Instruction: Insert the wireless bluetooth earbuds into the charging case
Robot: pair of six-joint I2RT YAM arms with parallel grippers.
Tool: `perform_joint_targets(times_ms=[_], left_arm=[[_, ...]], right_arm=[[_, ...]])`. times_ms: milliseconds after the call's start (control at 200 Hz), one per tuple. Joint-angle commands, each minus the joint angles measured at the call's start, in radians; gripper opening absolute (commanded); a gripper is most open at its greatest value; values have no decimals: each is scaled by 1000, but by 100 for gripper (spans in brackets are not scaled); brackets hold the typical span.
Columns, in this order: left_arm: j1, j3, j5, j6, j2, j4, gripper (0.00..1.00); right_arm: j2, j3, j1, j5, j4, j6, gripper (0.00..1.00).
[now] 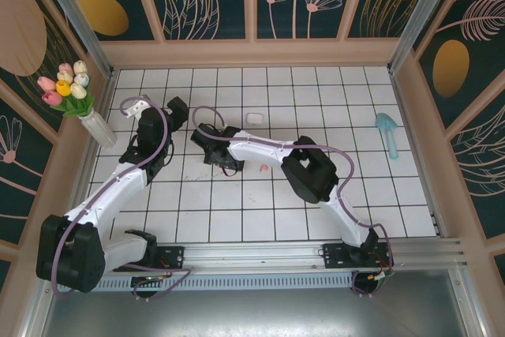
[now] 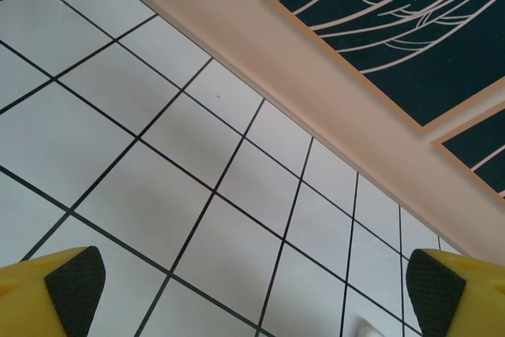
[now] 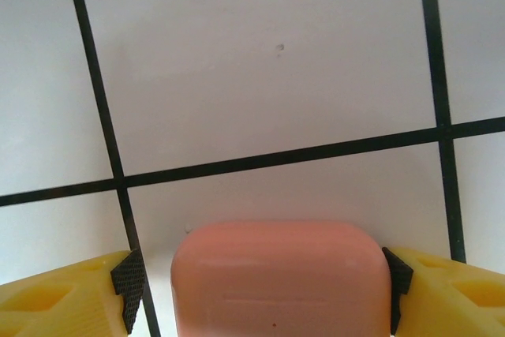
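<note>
A salmon-pink charging case, lid closed, lies on the white tiles between the fingers of my right gripper. The right pad touches the case's side. The left pad stands a little off it, so the jaws are open around the case. In the top view that gripper points down left of centre and hides the case. A tiny pink earbud lies on a tile just right of it. A white case sits farther back. My left gripper is wide open and holds nothing.
A vase of tulips stands in the back-left corner. A teal scoop-like thing lies at the right. Wooden walls border the tiled floor. A small white rounded thing peeks in at the bottom edge of the left wrist view.
</note>
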Motion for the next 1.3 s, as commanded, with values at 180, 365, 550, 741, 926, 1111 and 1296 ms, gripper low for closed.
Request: perform_joint_targets(times_ms=[180, 365, 550, 741, 926, 1111, 1296], left_arm=[[8, 22, 41, -15, 21, -12, 99], [9, 27, 33, -33, 23, -44, 99], [9, -8, 32, -40, 1, -17, 99], [9, -21, 26, -54, 3, -13, 99], [9, -46, 10, -76, -1, 9, 99], [8, -117, -17, -101, -46, 87, 99], [9, -92, -6, -46, -52, 47, 99]], right_arm=[[55, 32, 11, 9, -79, -53, 77], [86, 67, 10, 25, -107, -28, 76], [95, 70, 9, 21, -119, 28, 74], [109, 74, 8, 4, -122, 67, 72], [115, 81, 8, 7, -128, 57, 68], [97, 74, 8, 25, -129, 42, 54], [10, 30, -1, 50, -72, 42, 43]])
